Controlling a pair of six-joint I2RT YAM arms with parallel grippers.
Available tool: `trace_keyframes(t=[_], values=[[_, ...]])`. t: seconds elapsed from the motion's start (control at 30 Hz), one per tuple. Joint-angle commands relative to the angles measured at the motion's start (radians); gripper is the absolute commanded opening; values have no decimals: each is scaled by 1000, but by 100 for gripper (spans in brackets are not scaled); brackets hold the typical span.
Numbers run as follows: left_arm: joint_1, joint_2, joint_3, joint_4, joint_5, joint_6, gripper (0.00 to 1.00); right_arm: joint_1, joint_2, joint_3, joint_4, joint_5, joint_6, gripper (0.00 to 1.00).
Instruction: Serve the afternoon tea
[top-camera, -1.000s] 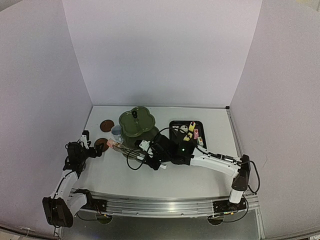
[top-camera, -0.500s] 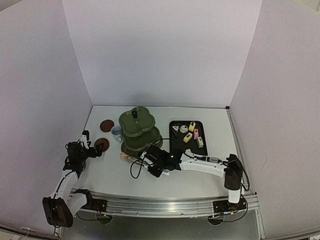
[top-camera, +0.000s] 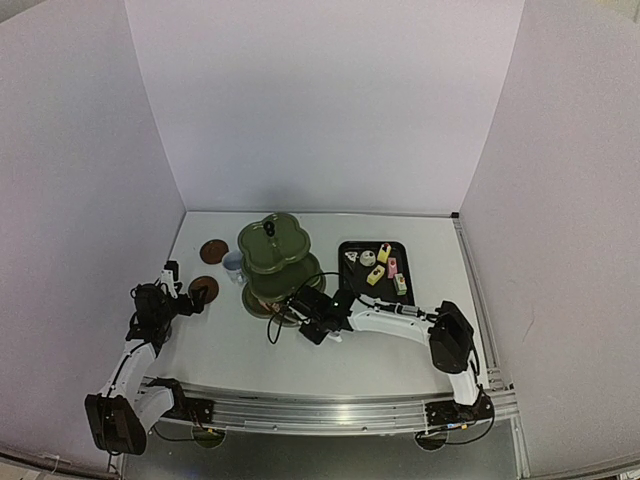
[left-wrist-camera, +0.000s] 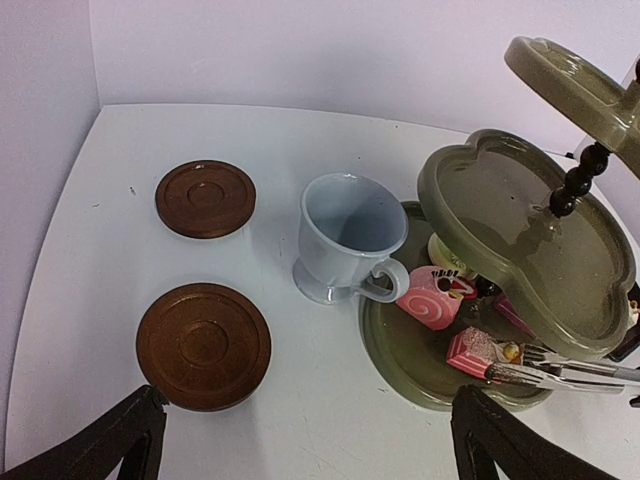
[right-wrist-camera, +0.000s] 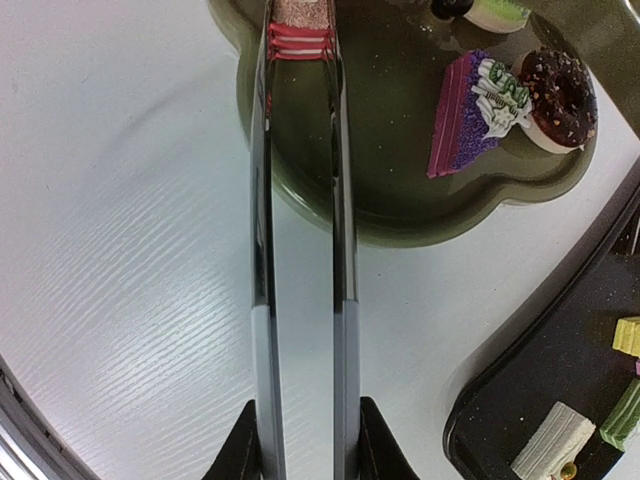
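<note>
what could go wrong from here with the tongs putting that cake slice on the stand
1. The tongs, held by the right gripper, pinch the pink slice only at their tips, so it may slip or topple on release.
2. They reach in under the middle tier; lifting out steeply could knock it.
3. The cup stands right beside the bottom tier; a shove there could tip it.

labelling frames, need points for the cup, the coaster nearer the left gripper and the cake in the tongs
cup (left-wrist-camera: 348, 215): left wrist view, inside of its bowl.
nearer coaster (left-wrist-camera: 203, 346): left wrist view, its centre.
cake (right-wrist-camera: 300, 25): right wrist view, its striped side, pinched by the tongs (right-wrist-camera: 262, 250).
</note>
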Motion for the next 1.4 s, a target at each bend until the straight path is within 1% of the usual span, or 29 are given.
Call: trace_keyframes(t=[0.0, 0.2, 0.6, 0.87, 1.13, 1.37], values=[[3, -16, 8, 15, -3, 12, 100, -8, 19, 72, 15, 24, 7, 0], [4, -19, 7, 16, -7, 16, 100, -13, 32, 80, 13, 17, -14, 1], [3, -18, 1, 22, -5, 17, 100, -13, 52, 88, -19, -2, -21, 22], [3, -18, 7, 18, -4, 23, 100, -13, 66, 113, -43, 10, -21, 32], [4, -15, 8, 19, -1, 26, 100, -14, 30, 115, -56, 32, -9, 35], [3, -14, 2, 15, -5, 36, 100, -13, -47, 52, -79, -2, 20, 35]])
